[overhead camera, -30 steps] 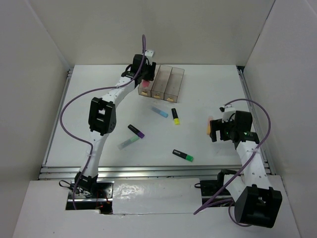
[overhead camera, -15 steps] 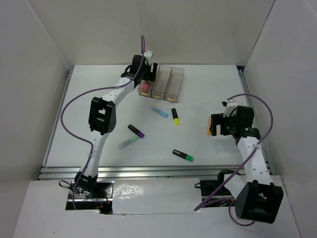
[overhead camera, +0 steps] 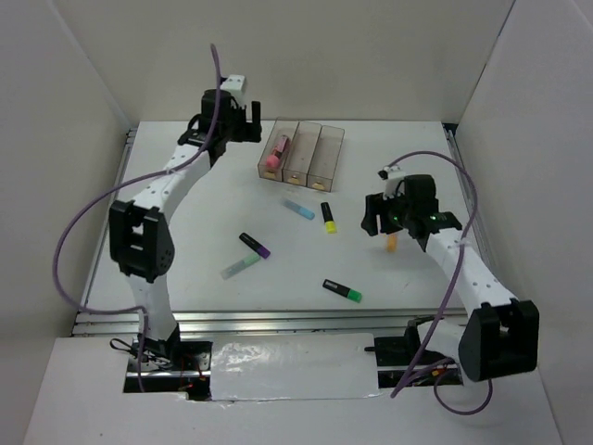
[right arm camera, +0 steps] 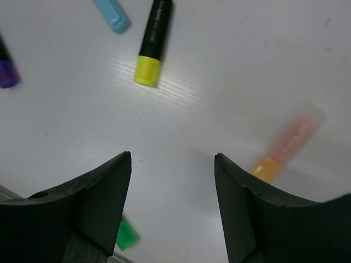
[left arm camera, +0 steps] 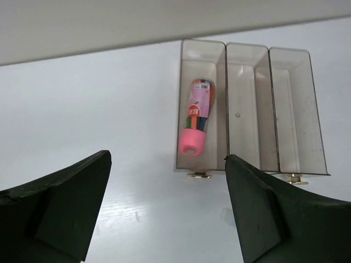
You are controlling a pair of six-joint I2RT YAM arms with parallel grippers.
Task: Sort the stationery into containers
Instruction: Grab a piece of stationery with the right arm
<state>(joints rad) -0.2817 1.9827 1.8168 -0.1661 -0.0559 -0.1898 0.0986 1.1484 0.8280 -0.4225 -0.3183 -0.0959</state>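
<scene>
Top view: we note bright, even, diffuse light; shadows faint, soft. Right wrist: we log glare patch on table (right arm camera: 181, 93) beside yellow pen (right arm camera: 154, 38); peach pen (right arm camera: 288, 143) blurred; fingers (right arm camera: 82, 208) dark, defocused. Left wrist: bins (left arm camera: 248, 109) sharp.

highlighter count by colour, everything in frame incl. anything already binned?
pink highlighter: 0
light blue highlighter: 1
yellow highlighter: 1
purple highlighter: 1
mint highlighter: 1
green highlighter: 1
peach highlighter: 1
Total: 6
</scene>
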